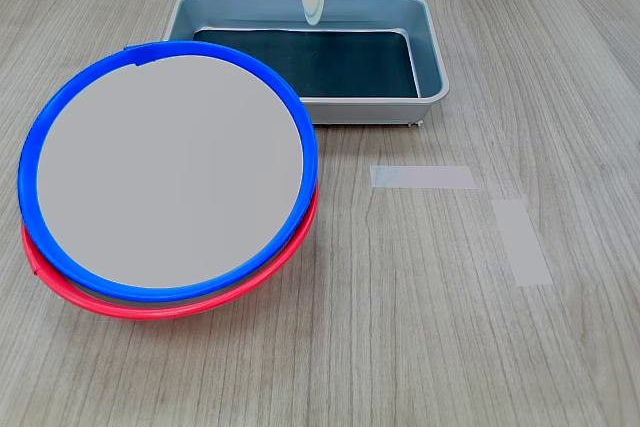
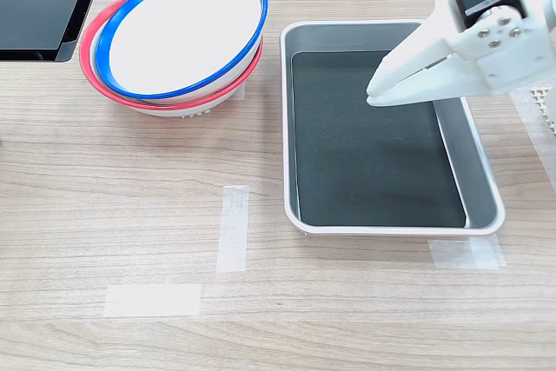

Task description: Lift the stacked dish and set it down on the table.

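Blue-rimmed dish (image 1: 170,172) with flat pale grey centre sits nested, slightly tilted, on the red-rimmed dish (image 1: 150,305), both on the wood-grain table (image 1: 420,327) at the first exterior view's left.

We see the stacked dish (image 2: 184,30) nested on a second dish (image 2: 102,84), to the second exterior view's left of the tray (image 2: 486,188); the gripper (image 2: 375,93) hangs over the tray, two tape strips (image 2: 233,228) lying before it.
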Controlling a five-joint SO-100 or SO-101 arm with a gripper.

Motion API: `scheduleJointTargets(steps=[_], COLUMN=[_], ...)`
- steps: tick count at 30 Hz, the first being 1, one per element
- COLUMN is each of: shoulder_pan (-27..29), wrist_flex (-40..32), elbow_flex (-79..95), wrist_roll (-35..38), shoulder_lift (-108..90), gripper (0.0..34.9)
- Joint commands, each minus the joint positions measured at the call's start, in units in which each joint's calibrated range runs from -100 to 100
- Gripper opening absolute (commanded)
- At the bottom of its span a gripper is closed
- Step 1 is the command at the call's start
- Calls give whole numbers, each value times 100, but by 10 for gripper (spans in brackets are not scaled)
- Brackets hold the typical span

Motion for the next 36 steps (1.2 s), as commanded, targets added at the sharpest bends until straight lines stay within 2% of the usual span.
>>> scheduleJointTargets(steps=[1,32,36], shoulder_pan=[14,-42,5], wrist_flex=[11,61,-435], elbow_flex=[0,0,-364], wrist_roll=[0,-20,0], shoulder_lift=[-26,-26,486], gripper=[3,3,2])
